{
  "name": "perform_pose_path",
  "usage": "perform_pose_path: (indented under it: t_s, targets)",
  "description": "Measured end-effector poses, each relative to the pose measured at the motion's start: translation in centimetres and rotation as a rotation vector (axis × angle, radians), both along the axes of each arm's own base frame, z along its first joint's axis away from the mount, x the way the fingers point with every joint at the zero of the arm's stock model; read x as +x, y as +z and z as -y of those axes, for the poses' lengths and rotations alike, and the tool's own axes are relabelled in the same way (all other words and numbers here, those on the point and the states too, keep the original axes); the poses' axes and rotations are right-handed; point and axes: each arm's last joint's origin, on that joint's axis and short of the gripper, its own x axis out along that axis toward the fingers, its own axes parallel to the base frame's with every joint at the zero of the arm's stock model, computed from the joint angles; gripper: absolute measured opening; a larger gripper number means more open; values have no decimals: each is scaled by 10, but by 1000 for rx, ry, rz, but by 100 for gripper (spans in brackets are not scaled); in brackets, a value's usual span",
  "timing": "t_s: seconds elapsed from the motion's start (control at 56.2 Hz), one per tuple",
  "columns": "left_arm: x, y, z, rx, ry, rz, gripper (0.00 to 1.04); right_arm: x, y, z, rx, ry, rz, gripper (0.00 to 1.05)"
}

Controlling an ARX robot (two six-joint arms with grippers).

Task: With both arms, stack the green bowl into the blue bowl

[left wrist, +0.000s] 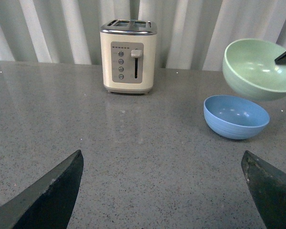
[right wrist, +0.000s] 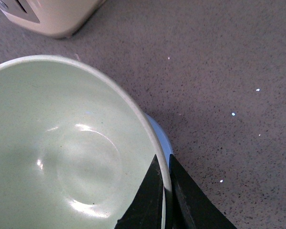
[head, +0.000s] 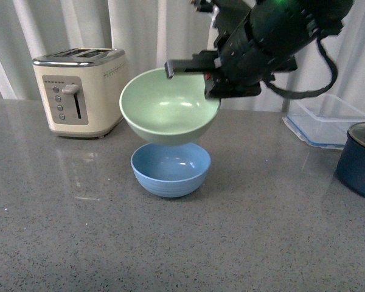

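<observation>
The grey countertop (head: 79,231) is being used as the base for everything in view. The right arm (head: 274,36) is being reached in from the upper right and slanted down toward the middle, so that its load is being carried over the target rather than slid along the surface. The cream toaster (head: 79,91) is being left standing at the back left, apart from both bowls.

The green bowl (head: 167,106) is being held in the air, tipped a little, just above the blue bowl (head: 170,170). The tilt is judged to be coming from a grip on one side of the rim only. The blue bowl is being left upright on the countertop, mouth open, ready to receive. No contact between the two bowls appears to be made yet.

The right gripper (right wrist: 163,167) is being pinched narrowly on the green bowl's rim, one finger inside and one outside. The left gripper (left wrist: 162,157) is being held wide apart and empty over bare countertop, well apart from both bowls.
</observation>
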Motion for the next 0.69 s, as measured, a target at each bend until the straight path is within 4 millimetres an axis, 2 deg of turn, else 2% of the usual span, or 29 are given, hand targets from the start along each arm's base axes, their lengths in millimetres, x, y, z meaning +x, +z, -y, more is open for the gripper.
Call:
perform_pose_path:
  t_s: [0.231,0.498,0.623,0.694]
  targets:
    - [0,0,0,0,0,0,98,18,-35,-7,-48,-31,-48,1]
    - [0,0,0,0,0,0,98,32,-49,-10,-64,-65,-37,1]
    - [0,0,0,0,0,0,98,33,-49,-10,-40,-80,-23,27]
    - [0,0,0,0,0,0,98,32,-45,-9,-20,-85,-7,36]
